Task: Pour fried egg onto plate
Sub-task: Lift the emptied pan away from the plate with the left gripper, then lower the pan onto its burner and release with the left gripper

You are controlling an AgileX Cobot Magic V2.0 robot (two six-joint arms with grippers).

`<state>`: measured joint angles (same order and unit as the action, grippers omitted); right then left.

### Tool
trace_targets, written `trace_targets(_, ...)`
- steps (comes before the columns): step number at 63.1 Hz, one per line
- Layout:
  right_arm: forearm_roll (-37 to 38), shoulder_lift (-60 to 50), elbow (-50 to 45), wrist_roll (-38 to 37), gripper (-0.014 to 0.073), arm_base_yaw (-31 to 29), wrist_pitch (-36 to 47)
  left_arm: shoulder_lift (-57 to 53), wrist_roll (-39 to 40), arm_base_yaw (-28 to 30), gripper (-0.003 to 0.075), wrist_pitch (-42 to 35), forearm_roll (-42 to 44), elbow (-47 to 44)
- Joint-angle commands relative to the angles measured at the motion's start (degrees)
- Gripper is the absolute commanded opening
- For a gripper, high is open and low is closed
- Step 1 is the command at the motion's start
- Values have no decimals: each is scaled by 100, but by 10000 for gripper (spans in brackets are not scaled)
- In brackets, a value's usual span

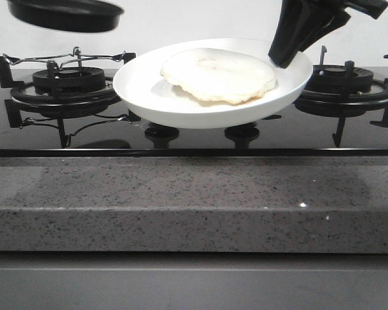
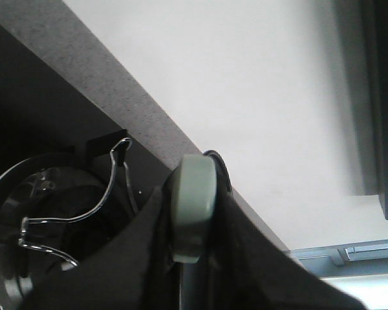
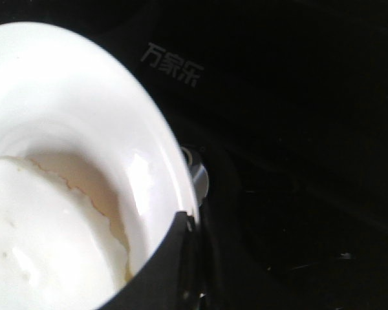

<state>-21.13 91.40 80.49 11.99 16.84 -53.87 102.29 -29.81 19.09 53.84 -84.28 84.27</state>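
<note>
White egg already on plate; right claw clamps its rim. Pan raised; left claw grips its handle.

Black right pincer: upper body cut off by front view's top edge; one fingertip visible in front of rim of round glossy white plate, jaw gap unreadable. In right wrist view, only one dark finger shows over rim.

Flat pale cream fried egg: overexposed, cropped by right wrist frame.

Black frying pan: top cut off; left pincer out of front view, its fingers blurred dark mass around pale green handle.
</note>
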Motion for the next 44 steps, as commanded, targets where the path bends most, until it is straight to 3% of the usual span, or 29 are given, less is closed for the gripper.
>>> trace_targets(1, -195, -262, 144, 19, -61, -10, 242, -157, 27, 1, -20, 176, -531, 210)
trace_targets(17, -195, -262, 144, 19, -61, -10, 242, 52, 37, 24, -20, 39, -434, 210)
trace_targets(44, -195, -262, 144, 19, -61, -10, 242, 52, 215, 61, -20, -262, 482, 210)
